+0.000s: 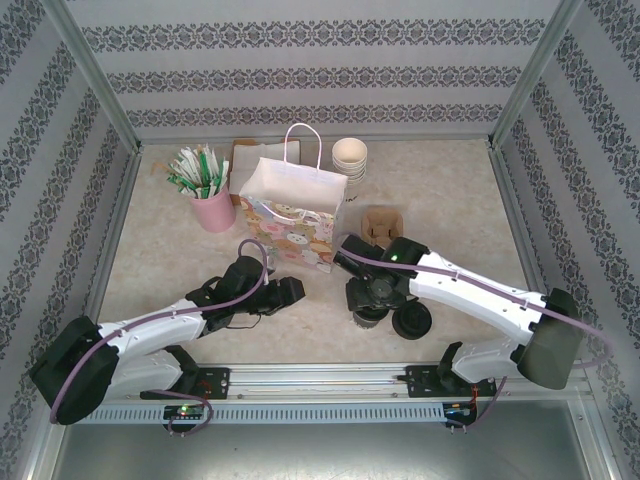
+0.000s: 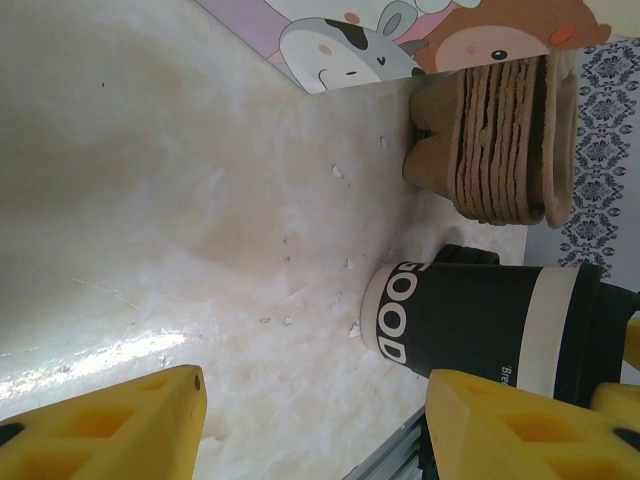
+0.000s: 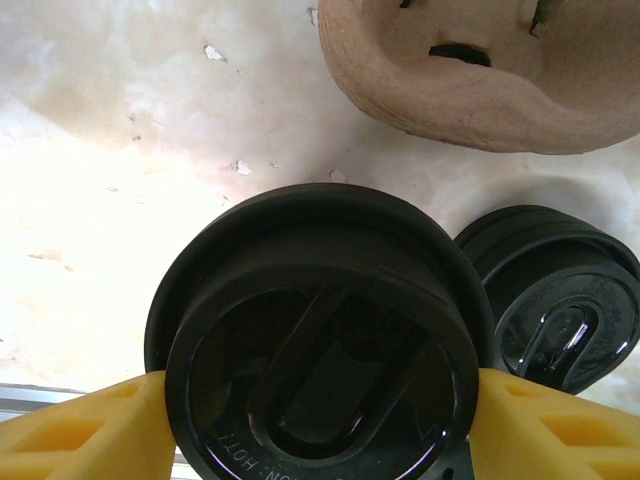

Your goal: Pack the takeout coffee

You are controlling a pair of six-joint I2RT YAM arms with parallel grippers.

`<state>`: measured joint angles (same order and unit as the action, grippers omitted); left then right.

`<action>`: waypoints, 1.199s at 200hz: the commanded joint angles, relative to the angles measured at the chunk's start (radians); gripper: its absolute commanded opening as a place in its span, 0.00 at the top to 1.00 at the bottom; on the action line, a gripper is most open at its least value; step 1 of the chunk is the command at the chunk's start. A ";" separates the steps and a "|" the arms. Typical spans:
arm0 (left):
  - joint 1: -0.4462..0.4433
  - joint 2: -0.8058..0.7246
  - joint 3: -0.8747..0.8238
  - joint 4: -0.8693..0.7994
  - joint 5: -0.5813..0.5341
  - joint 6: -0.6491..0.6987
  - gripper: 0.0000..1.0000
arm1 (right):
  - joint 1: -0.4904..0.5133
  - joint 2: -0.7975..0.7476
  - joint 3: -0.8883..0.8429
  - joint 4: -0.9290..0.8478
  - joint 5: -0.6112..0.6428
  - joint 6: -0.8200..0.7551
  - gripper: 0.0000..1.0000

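**Takeout coffee** (image 3: pixel 320 340): stands upright on the table (image 1: pixel 450 190), low and right of centre in the overhead view. The cup has a black wrap between cream bands and a round black lid.

**Writing:** the wrap reads "GOOD" in large white capitals. Smaller white print beside it is cut off and unreadable. The lid carries embossed wording ending in "HOT!".

**Right gripper** (image 3: pixel 320 400): its yellow fingers (image 3: pixel 90 430) are on either side of the lid, and the jaws are part open.

**Left gripper** (image 2: pixel 315 400): its jaws are apart, with bare table between them. It sits left of the coffee, pointed toward it and well clear of it.

**Loose black lids** (image 3: pixel 560 300): a short stack just right of the coffee, close to its lid.

**Pulp cup carriers** (image 3: pixel 470 70): a nested stack beyond the coffee, near the centre of the overhead view.

**Gift bag** (image 1: pixel 290 215): white with pale handles and open at the top. Cartoon animals are printed on its near face. It stands at the centre of the overhead view, with the carriers just right of it.

**Stack of cream cups** (image 1: pixel 350 155): lidless, behind the bag's right corner.

**Pink cup** (image 1: pixel 213 208): holds green and white straws (image 1: pixel 197 168) and stands left of the bag.
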<state>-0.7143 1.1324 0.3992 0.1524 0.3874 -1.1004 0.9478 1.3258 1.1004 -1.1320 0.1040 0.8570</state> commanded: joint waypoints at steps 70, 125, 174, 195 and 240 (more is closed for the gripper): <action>-0.020 0.012 0.030 0.033 -0.017 0.022 0.39 | 0.085 0.104 -0.117 -0.076 0.014 0.070 0.32; -0.020 0.014 0.035 0.024 -0.017 0.030 0.39 | 0.091 0.093 -0.152 -0.012 -0.025 0.114 0.32; -0.020 0.006 0.030 0.021 -0.022 0.031 0.39 | 0.076 0.019 -0.220 0.082 -0.087 0.207 0.33; -0.020 0.008 0.031 0.024 -0.020 0.034 0.39 | 0.081 0.037 -0.198 0.007 -0.031 0.204 0.34; -0.020 0.004 0.046 -0.010 -0.024 0.042 0.39 | 0.083 0.020 -0.112 -0.032 0.025 0.196 0.33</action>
<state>-0.7200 1.1400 0.4110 0.1505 0.3805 -1.0893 1.0237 1.2919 1.0237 -1.0584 0.1940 1.0203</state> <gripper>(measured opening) 0.609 0.669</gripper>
